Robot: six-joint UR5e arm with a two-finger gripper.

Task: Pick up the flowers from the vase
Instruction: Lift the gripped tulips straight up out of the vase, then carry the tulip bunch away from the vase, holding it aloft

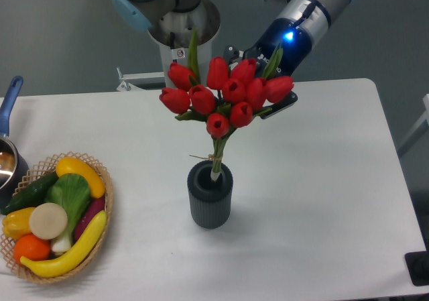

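I've got the gripper [263, 98] up behind the flowers [224, 93], at blossom height, mostly hidden by the red heads, so can't tell how wide the fingers are, but they've closed on the bunch. Wrist w/ blue light sits upper right of the bunch; a dark finger edge shows just right of the lowest right tulip.

Flowers are in the gripper, just over the vase [210, 195], stems tied w/ twine just above the mouth, bunch leaning slightly right as it rises. Long axis near vertical, bottom end at the vase mouth.

Key relation: stems lie below and a bit left/toward camera from the gripper, between heads and vase mouth. My guess is I need to keep hold of the bunch and pull straight up along that axis.

Basket [102, 180] of veg and a pot [9, 160] far left, well apart from the vase
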